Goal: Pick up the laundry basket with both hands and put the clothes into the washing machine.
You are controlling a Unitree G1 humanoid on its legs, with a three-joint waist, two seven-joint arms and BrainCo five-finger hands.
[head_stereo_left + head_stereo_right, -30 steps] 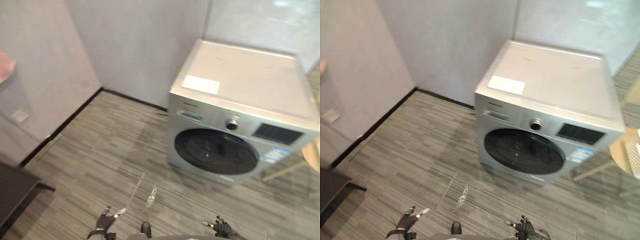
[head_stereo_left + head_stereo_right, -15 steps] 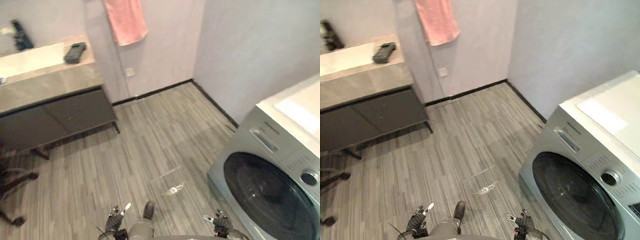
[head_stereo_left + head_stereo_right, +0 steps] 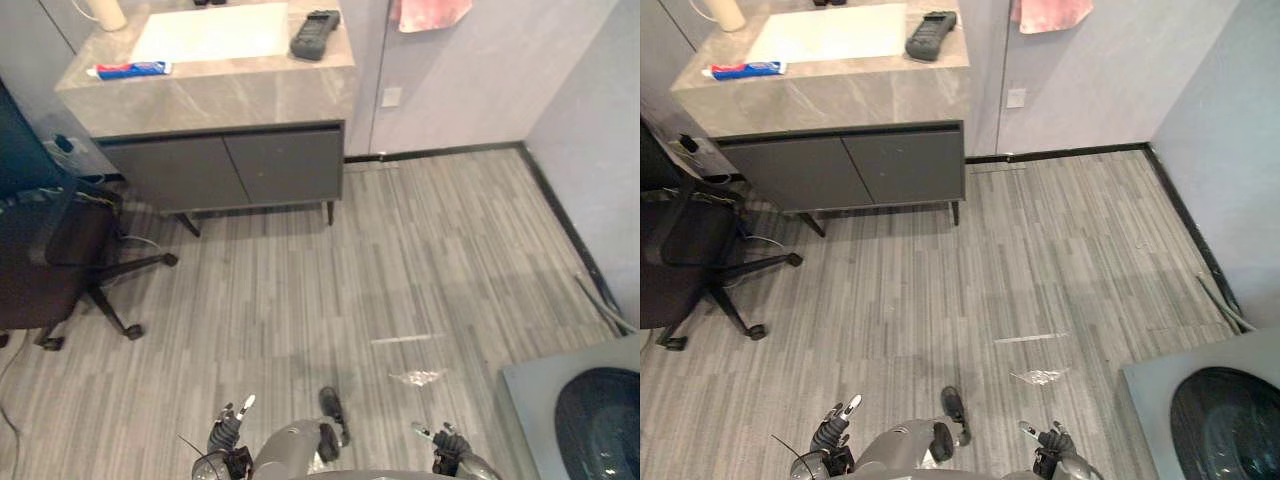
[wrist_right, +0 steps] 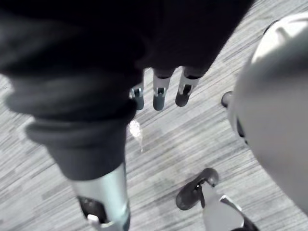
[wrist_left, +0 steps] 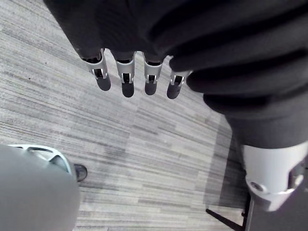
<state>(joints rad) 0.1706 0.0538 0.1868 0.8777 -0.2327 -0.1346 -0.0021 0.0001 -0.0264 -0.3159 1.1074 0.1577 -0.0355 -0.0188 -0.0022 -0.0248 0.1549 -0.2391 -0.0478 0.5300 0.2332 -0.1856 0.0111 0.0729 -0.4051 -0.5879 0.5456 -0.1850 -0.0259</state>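
- Spotted: washing machine [image 3: 575, 420] poking into the lower right corner of the head views, round dark door [image 3: 1225, 425] looking closed. Can't tell where the laundry basket is, or any clothes.
- Left hand [image 3: 228, 428] low by the body. In its wrist view, fingers [image 5: 127, 77] hanging straight and loose over bare floor [image 3: 400, 250], clutching nothing.
- Right hand [image 3: 447, 447] low on the other side, just beside the machine's corner. Same deal: fingers [image 4: 161, 94] straight, relaxed, nothing in them.
- Judging by that: fits either hunting for the basket or being done with the clothes already behind that dark door. Can't settle which from here.
- Either way, tips for moving around well: keep clear of the office chair [image 3: 50, 250] and its wheeled legs, mind the machine's corner near the right hand, watch that clear plastic scrap [image 3: 415, 377] on the floor.
- Headcount: one washing machine, one chair, one grey cabinet [image 3: 230, 165] with two doors, one toothpaste tube [image 3: 130, 70], one dark handset [image 3: 314, 20], one pink towel [image 3: 432, 10], one plastic scrap, two empty hands.
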